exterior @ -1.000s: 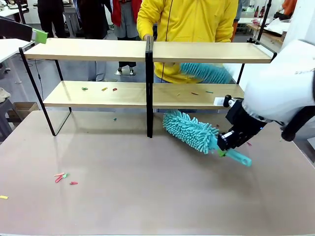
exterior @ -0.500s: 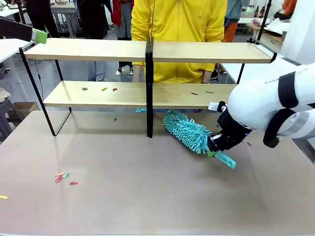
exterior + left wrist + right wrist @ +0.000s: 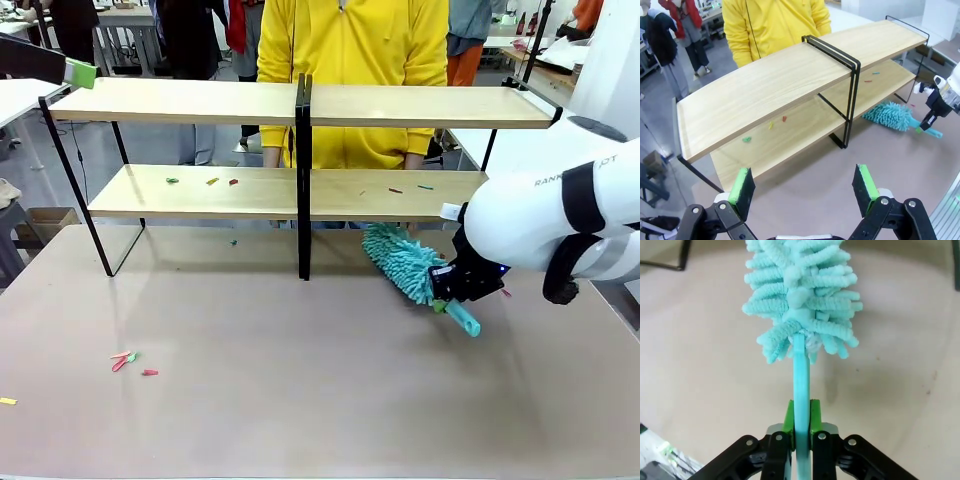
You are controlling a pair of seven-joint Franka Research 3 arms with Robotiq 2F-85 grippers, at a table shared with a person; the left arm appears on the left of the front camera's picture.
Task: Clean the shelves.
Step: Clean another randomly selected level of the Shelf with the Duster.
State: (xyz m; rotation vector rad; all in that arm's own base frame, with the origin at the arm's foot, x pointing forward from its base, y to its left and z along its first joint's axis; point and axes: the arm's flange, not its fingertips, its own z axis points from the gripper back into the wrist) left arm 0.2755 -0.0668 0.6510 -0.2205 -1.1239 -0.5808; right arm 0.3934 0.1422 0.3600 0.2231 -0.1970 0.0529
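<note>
Two-tier shelves (image 3: 180, 100), coloured scraps (image 3: 212, 181) on lower boards, right gripper (image 3: 801, 416) clamped on turquoise duster handle (image 3: 800, 371), left gripper (image 3: 804, 184) wide open, empty.

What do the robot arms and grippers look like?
Right arm: glossy white rounded shell, black joint band, partly readable dark lettering. Left gripper and right gripper: black linkage fingers with visible bolts, green pads.

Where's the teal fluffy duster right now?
Front view, robot's right side: teal fluffy duster, handle clamped in the right gripper, head low over the grey-brown tabletop before the wooden shelves' lower right board.
</note>
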